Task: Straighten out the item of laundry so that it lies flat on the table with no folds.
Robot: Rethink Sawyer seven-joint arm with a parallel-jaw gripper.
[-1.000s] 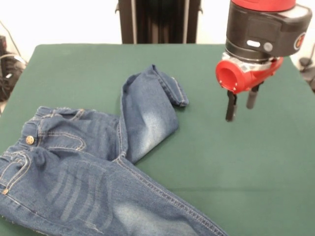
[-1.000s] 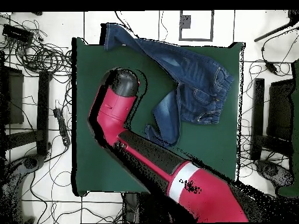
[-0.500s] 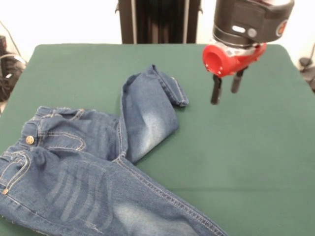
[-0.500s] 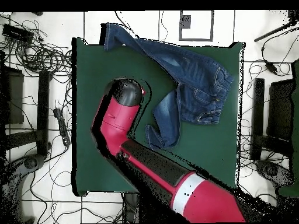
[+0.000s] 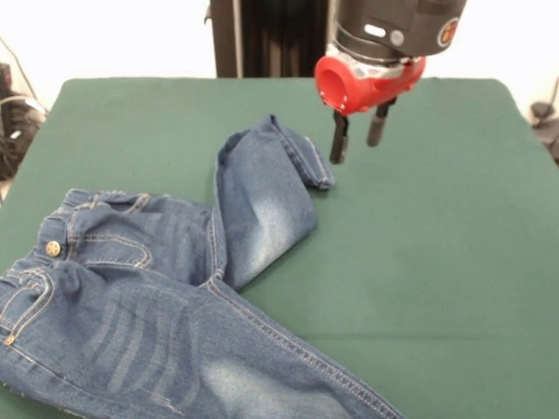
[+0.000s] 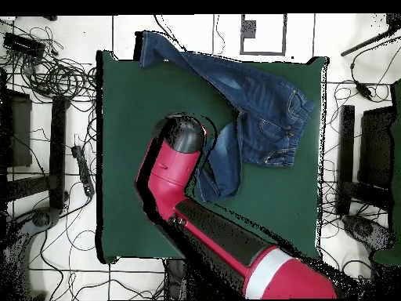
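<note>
The item of laundry is a small pair of blue jeans (image 5: 175, 288) on the green table (image 5: 437, 262). Its waist with a brass button lies at the front view's left. One leg runs off the bottom edge. The other leg is folded back on itself, its hemmed cuff (image 5: 306, 157) near the table's middle. My gripper (image 5: 356, 140) hangs open just right of that cuff, well above the cloth and holding nothing. In the overhead view the jeans (image 6: 258, 110) spread along the upper right of the table (image 6: 125, 125), and the arm (image 6: 176, 168) hides the gripper.
A dark stand (image 5: 279, 35) rises behind the table's far edge. Cables and equipment (image 6: 47, 86) lie on the floor around the table. Bare green cloth spreads right of the gripper.
The gripper has travelled left and toward the table's far side, from open table at the right to just beside the folded leg's cuff. The jeans have not moved.
</note>
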